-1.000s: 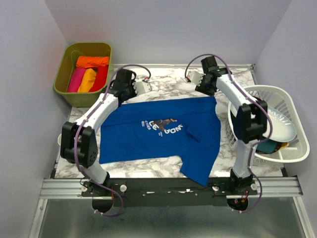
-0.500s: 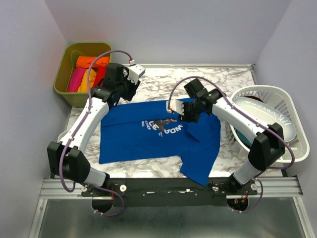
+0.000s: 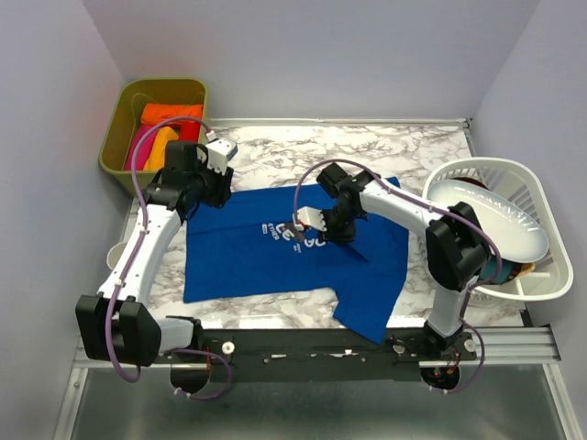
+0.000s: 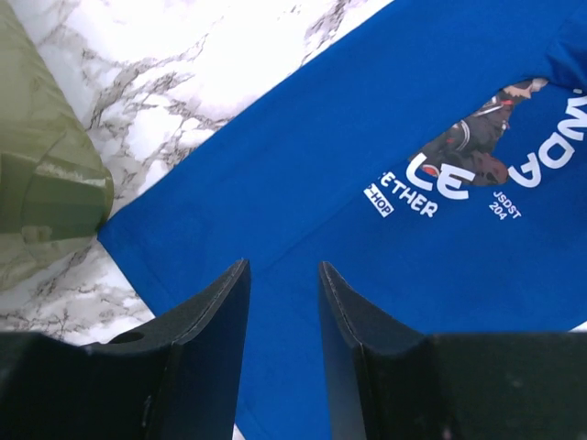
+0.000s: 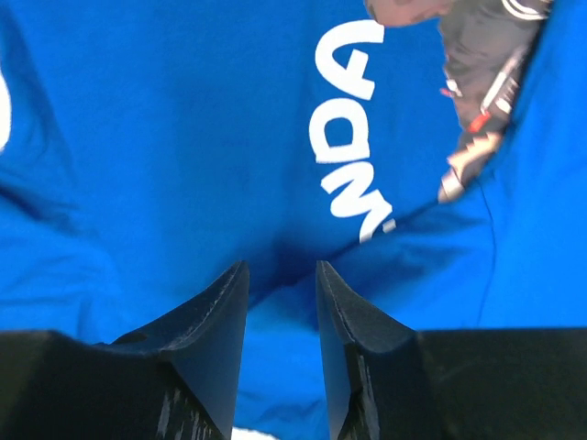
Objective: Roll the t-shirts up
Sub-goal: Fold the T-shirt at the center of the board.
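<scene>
Blue shirt (image 3: pixel 248 261) lies flat, not yet rolled. Left end effector (image 4: pixel 282 268) and right end effector (image 5: pixel 281 266) hover over it, both spread and empty. The next move likely calls for pinching an edge to fold.

Left arm (image 3: pixel 147 246): base at the lower left of the overhead frame, elbow low at the left edge, forearm rising toward the upper left, wrist bent over. Left pincer (image 3: pixel 191 194): aimed downward, its dark fingers (image 4: pixel 211 321) parallel and parted by a narrow gap.

Right arm (image 3: pixel 404 203): base at the lower right, elbow right of centre, forearm reaching leftward to mid-frame. Right pincer (image 3: pixel 341 236): aimed downward at frame centre, fingers (image 5: pixel 215 321) likewise parted by a narrow gap. The two pincers are well apart.
</scene>
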Available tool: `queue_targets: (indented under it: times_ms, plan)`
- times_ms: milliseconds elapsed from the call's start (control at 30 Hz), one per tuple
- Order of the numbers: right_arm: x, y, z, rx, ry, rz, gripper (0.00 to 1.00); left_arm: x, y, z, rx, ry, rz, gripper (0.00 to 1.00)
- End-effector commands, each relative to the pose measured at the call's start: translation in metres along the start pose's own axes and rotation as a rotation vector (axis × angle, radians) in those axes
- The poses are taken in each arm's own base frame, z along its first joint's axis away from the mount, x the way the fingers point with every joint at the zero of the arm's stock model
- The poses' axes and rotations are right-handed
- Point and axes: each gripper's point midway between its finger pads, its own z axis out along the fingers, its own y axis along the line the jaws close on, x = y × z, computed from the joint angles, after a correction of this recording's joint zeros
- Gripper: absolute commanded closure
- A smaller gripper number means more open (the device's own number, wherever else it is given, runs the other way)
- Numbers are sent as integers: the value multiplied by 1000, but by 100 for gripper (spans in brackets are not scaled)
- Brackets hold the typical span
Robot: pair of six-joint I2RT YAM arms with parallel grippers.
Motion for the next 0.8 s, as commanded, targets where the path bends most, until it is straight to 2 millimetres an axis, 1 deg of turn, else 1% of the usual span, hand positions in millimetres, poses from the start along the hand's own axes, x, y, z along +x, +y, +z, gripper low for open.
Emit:
queue_targets:
  times_ms: [0, 33, 67, 133, 167, 233, 400, 567, 667, 767]
  plan:
    - [8, -5, 15, -33, 70, -1, 57, -11, -16, -18, 68, -85, 65, 54]
    - [13, -6, 17, -31, 94, -28, 57, -12, -17, -20, 73, -97, 71, 54]
    - [24, -4, 20, -35, 138, -36, 57, -7, -19, -19, 80, -91, 61, 54]
    - [30, -5, 20, -26, 163, -35, 58, -10, -16, -21, 81, -108, 33, 54]
    - [29, -3, 20, -35, 161, -35, 58, -10, -17, -23, 96, -116, -2, 54]
    - [29, 1, 15, -59, 164, -32, 59, -10, -12, -27, 90, -128, -27, 53]
    - [37, 1, 8, -64, 192, -16, 58, -1, -5, -28, 57, -107, 18, 53]
    - [49, 5, 9, -79, 214, -2, 56, 7, -4, -24, 60, -78, 29, 53]
    - [53, 7, 13, -79, 220, -3, 55, 10, -5, -20, 71, -71, 15, 53]
    - [52, 4, 16, -68, 216, 9, 54, 12, -5, -18, 76, -67, 8, 53]
